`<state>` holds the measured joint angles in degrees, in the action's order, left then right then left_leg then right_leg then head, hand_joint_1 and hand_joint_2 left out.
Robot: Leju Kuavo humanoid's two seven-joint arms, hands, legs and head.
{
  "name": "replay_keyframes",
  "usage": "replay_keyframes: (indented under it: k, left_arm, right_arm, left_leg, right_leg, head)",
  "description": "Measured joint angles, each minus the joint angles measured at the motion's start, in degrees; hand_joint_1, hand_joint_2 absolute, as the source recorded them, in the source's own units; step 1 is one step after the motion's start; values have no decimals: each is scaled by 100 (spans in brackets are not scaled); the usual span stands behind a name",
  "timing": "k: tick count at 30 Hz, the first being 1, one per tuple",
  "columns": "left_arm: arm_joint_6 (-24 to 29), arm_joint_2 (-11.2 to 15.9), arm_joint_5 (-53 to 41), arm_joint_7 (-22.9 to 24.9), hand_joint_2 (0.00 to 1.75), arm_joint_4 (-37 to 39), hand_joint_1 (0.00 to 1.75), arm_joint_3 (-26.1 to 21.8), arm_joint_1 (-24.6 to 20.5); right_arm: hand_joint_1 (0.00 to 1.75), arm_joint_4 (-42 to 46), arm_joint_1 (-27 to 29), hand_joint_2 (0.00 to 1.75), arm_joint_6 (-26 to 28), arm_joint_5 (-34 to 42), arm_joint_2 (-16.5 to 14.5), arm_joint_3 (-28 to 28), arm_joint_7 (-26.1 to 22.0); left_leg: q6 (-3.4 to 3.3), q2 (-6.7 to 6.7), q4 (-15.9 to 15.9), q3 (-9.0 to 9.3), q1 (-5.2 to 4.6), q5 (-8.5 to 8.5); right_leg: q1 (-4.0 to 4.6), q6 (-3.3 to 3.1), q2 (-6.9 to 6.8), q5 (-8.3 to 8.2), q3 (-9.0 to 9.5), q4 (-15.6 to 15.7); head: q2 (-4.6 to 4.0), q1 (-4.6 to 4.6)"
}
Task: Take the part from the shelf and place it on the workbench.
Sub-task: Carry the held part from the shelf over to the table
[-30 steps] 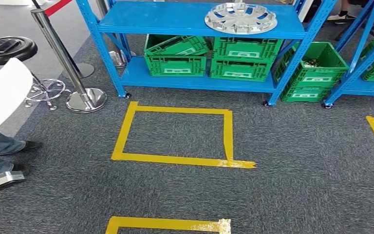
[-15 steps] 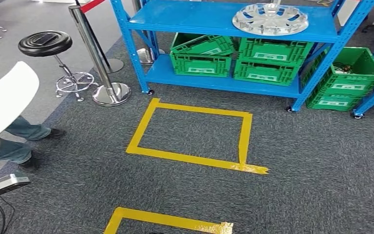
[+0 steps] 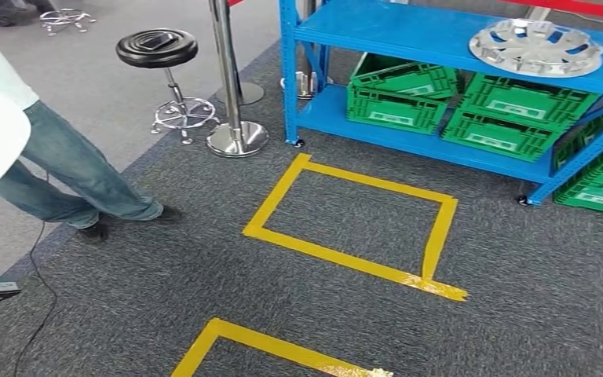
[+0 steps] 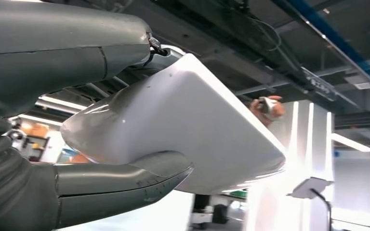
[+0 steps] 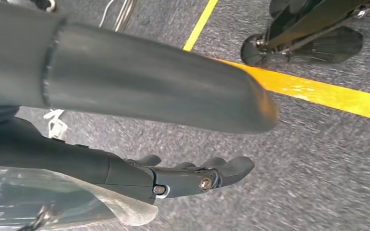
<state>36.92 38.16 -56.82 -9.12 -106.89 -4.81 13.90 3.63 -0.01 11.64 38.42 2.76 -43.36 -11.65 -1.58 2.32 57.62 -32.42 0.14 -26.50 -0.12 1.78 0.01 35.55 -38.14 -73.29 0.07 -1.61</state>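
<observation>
Against my left hand (image 4: pixel 77 159) I grip the white part (image 4: pixel 183 130), right hand (image 5: pixel 192 178) empty, fingers straight; my view has swung, shelf (image 3: pixel 408 35) now far right.

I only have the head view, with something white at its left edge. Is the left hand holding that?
Observer: Yes. The left wrist view shows the left hand gripping a smooth white part, with the thumb against one face.
Operator: What about the right hand?
Observer: The right hand holds nothing. It hangs over grey carpet near a yellow tape line.
</observation>
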Motion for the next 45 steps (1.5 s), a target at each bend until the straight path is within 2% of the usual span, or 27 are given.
replay_keyframes:
  k: [1, 3, 5, 7, 9, 11, 12, 14, 15, 17, 18, 19, 21, 23, 25, 27, 29, 30, 31, 32, 34, 36, 38, 40, 42, 44, 45]
  left_arm:
    - [-4, 7, 6, -16, 175, -13, 175, -5, 14]
    - [-5, 25, 9, -40, 175, -38, 175, -8, 18]
    - [-7, 52, 10, -49, 175, -59, 175, -11, 31]
    - [-8, 81, 14, -52, 175, -69, 175, -19, 66]
    - [-7, 108, 20, -52, 175, -78, 175, -28, 86]
    - [-7, 125, 26, -52, 175, -85, 175, -31, 77]
    - [-7, 129, 27, -52, 175, -86, 175, -28, 74]
    - [-6, 127, 27, -52, 175, -86, 175, -16, 81]
    - [-5, 131, 32, -51, 175, -86, 175, -10, 75]
    - [-16, 147, 67, -43, 175, -86, 175, 5, 17]
    - [-28, 156, 95, -36, 175, -86, 175, 14, -32]
    - [-44, 167, 129, -29, 175, -85, 175, 21, -88]
    - [-96, 181, 230, -27, 175, -84, 175, 27, -167]
    - [-167, 184, 374, -48, 175, -86, 175, 26, -187]
    - [-242, 172, 514, -87, 175, -88, 175, 24, -206]
    - [-327, 136, 621, -133, 175, -89, 175, 25, -219]
    - [-402, 83, 673, -166, 175, -89, 175, 29, -197]
    - [-427, 59, 678, -173, 175, -89, 175, 31, -186]
    - [-444, 37, 679, -175, 175, -92, 175, 31, -178]
    - [-455, 17, 678, -175, 175, -96, 175, 31, -176]
    - [-469, -16, 677, -175, 175, -103, 175, 31, -181]
    - [-496, -41, 673, -175, 175, -105, 175, 31, -186]
    - [-529, -60, 654, -175, 175, -106, 175, 33, -182]
    - [-560, -80, 634, -175, 175, -106, 175, 39, -207]
    - [-600, -110, 625, -175, 175, -105, 175, 65, -268]
    - [-647, -148, 607, -175, 175, -104, 175, 113, -311]
    - [-666, -169, 598, -176, 175, -104, 175, 143, -326]
  right_arm:
    - [0, -15, -7, 0, 2, -1, -7, 3, -20]
    - [0, -36, -24, 0, 9, -3, -10, 6, -50]
    - [0, -49, -54, 0, 14, -4, -15, 8, -61]
    - [0, -55, -84, 0, 19, -4, -20, 14, -61]
    - [0, -58, -94, 0, 21, -5, -25, 26, -63]
    - [0, -63, -90, 0, 21, -6, -30, 38, -66]
    - [0, -68, -86, 0, 21, -7, -31, 43, -67]
    - [0, -75, -84, 0, 29, -8, -31, 51, -67]
    - [0, -76, -86, 0, 39, -8, -31, 54, -67]
    - [0, -75, -92, 0, 67, -7, -31, 60, -45]
    - [0, -74, -95, 0, 83, -7, -31, 61, -19]
    - [0, -73, -99, 0, 96, -9, -30, 62, 17]
    - [0, -71, -111, 0, 114, -21, -30, 63, 88]
    - [0, -60, -125, 0, 120, -34, -33, 63, 138]
    - [0, -48, -131, 0, 123, -45, -38, 62, 181]
    - [0, -46, -121, 0, 125, -55, -40, 61, 228]
    - [0, -48, -98, 0, 126, -63, -44, 57, 254]
    - [0, -48, -90, 0, 126, -68, -48, 53, 255]
    - [0, -49, -88, 0, 126, -75, -52, 47, 254]
    - [0, -49, -93, 0, 126, -80, -55, 41, 251]
    - [0, -52, -100, 0, 127, -87, -56, 32, 246]
    - [0, -57, -106, 0, 128, -98, -61, 23, 241]
    - [0, -60, -124, 0, 130, -123, -74, -4, 235]
    - [0, -65, -143, 0, 136, -152, -94, -43, 225]
    - [0, -78, -149, 0, 150, -169, -104, -68, 210]
    - [0, -92, -151, 0, 163, -176, -105, -81, 197]
    - [0, -97, -154, 0, 167, -179, -106, -90, 192]
  left_leg:
    - [3, 88, 9, 3, 1, 0]
    - [24, 250, 43, -11, 6, -6]
    - [85, 395, 71, -69, 21, 7]
    - [169, 524, 67, -123, 43, 40]
    - [236, 341, 192, -196, 37, -40]
    - [290, -18, 734, -444, 34, -340]
    - [317, -119, 1134, -630, 48, -521]
    - [358, -173, 1659, -878, 82, -664]
    - [371, -190, 1624, -858, 95, -576]
    - [373, -324, 934, -500, 105, -181]
    - [358, -474, 549, -297, 82, -49]
    - [317, -581, 264, -156, 58, 30]
    - [224, -647, 98, -100, 6, 17]
    - [141, -503, 71, -121, 6, 41]
    - [64, -382, 40, -121, 19, 66]
    - [12, -262, 32, -125, 20, 72]
    - [-5, -110, 36, -125, 9, 68]
    - [-7, -28, 39, -121, 6, 67]
    - [-6, 58, 41, -114, 4, 67]
    - [-3, 141, 43, -106, 5, 65]
    - [21, 298, 64, -111, 3, 56]
    - [83, 446, 75, -156, 18, 72]
    - [155, 573, 73, -199, 45, 98]
    - [210, 373, 260, -290, 33, -24]
    - [259, -6, 858, -557, 25, -348]
    - [299, -156, 1539, -870, 54, -614]
    - [312, -181, 1669, -927, 69, -613]
  right_leg:
    - [-3, -15, 49, -222, 142, 323]
    - [-27, -59, 323, -566, 494, 1102]
    - [-41, -92, 512, -620, 691, 1473]
    - [-39, -126, 410, -614, 744, 1536]
    - [-50, -186, 248, -643, 783, 1601]
    - [-50, -236, 75, -647, 817, 1638]
    - [-44, -250, -12, -637, 823, 1639]
    - [-38, -254, -184, -616, 832, 1637]
    - [-37, -247, -269, -603, 844, 1636]
    - [-37, -212, -428, -565, 893, 1636]
    - [-24, -188, -497, -542, 916, 1635]
    - [-7, -160, -562, -519, 936, 1632]
    - [26, -107, -685, -489, 960, 1635]
    - [14, -47, -742, -452, 975, 1633]
    - [-19, 2, -462, -272, 858, 1385]
    - [-33, 10, -102, 78, 496, 660]
    - [-23, -5, -10, 272, 105, -34]
    - [-19, -17, -3, 207, 25, -109]
    - [-17, -34, 16, 24, 59, 64]
    - [-17, -55, 77, -227, 192, 433]
    - [-35, -91, 348, -585, 506, 1206]
    - [-43, -103, 491, -641, 662, 1514]
    - [-42, -126, 360, -652, 708, 1557]
    - [-54, -181, 198, -676, 749, 1610]
    - [-44, -225, 35, -675, 779, 1640]
    - [-25, -242, -131, -658, 787, 1639]
    - [-19, -243, -218, -646, 793, 1638]
  head:
    - [0, 1]
    - [0, -2]
    - [0, -4]
    - [0, -4]
    - [0, -21]
    - [0, -44]
    - [0, -52]
    - [0, -52]
    - [0, -52]
    - [0, -54]
    - [0, -55]
    - [0, -53]
    - [0, -45]
    - [0, -38]
    - [0, -27]
    - [0, -14]
    - [0, -12]
    - [0, -11]
    - [0, -12]
    - [0, -11]
    - [0, -15]
    - [0, -18]
    - [0, -17]
    - [0, -38]
    - [0, -61]
    - [0, -66]
    - [0, -67]
